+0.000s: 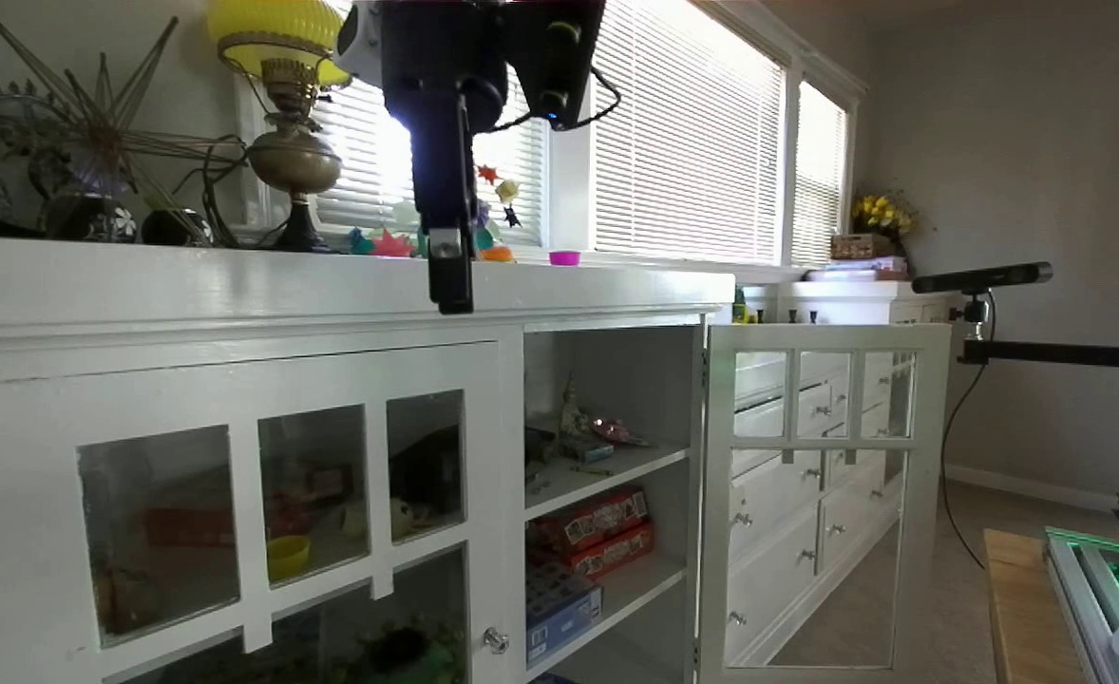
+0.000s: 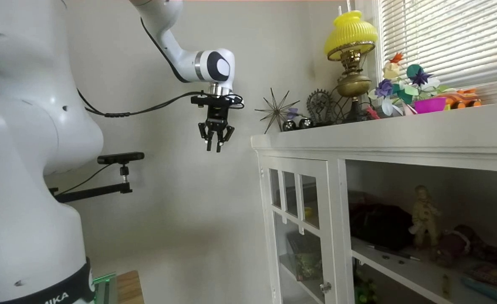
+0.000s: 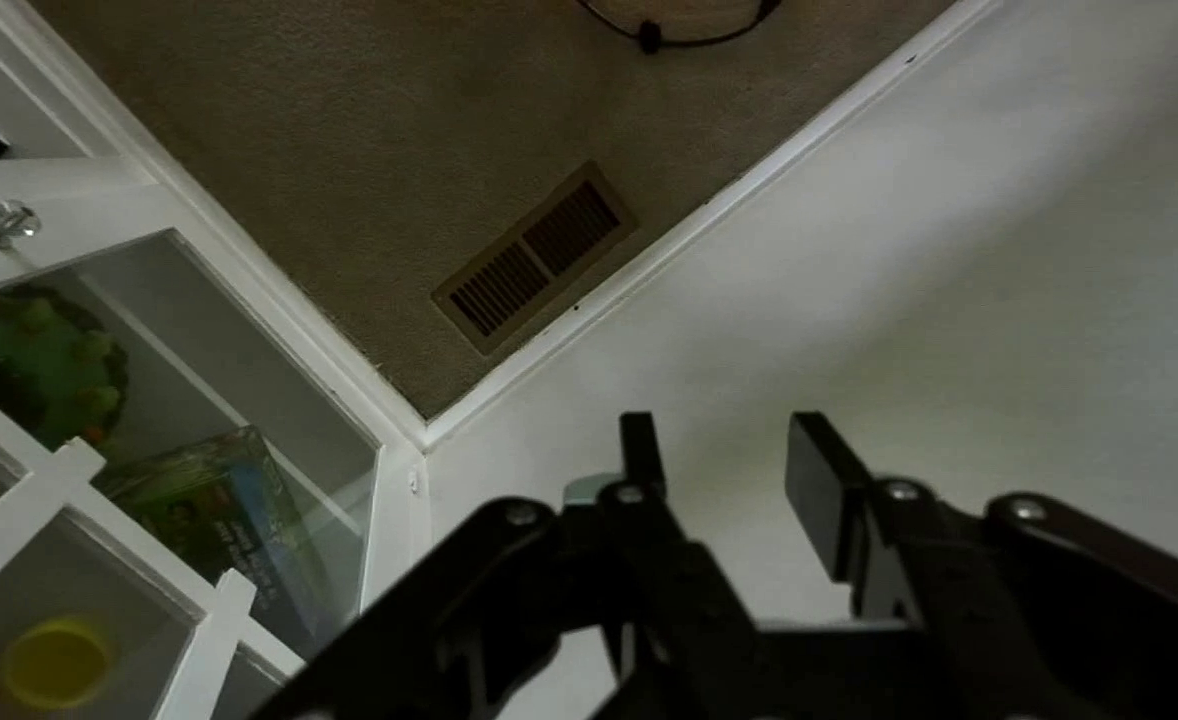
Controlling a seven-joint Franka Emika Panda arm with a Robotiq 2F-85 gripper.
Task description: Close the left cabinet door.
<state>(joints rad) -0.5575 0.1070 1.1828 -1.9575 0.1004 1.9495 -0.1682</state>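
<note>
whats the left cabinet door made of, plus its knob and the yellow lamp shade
Left cabinet door: probably wood, painted smooth white, grain hidden; its panes look like glass, clear and see-through. Knob: clear glass or plastic, by its bright glints. Lamp shade: ribbed, bright yellow, seemingly translucent; perhaps glass, plastic possible.

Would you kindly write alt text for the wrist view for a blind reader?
The left cabinet door, white and glass-paned with a clear knob, looks shut at the picture's left. At lower right, an open, empty Robotiq gripper hangs before a pale wall; a floor vent sits in the carpet.
</note>
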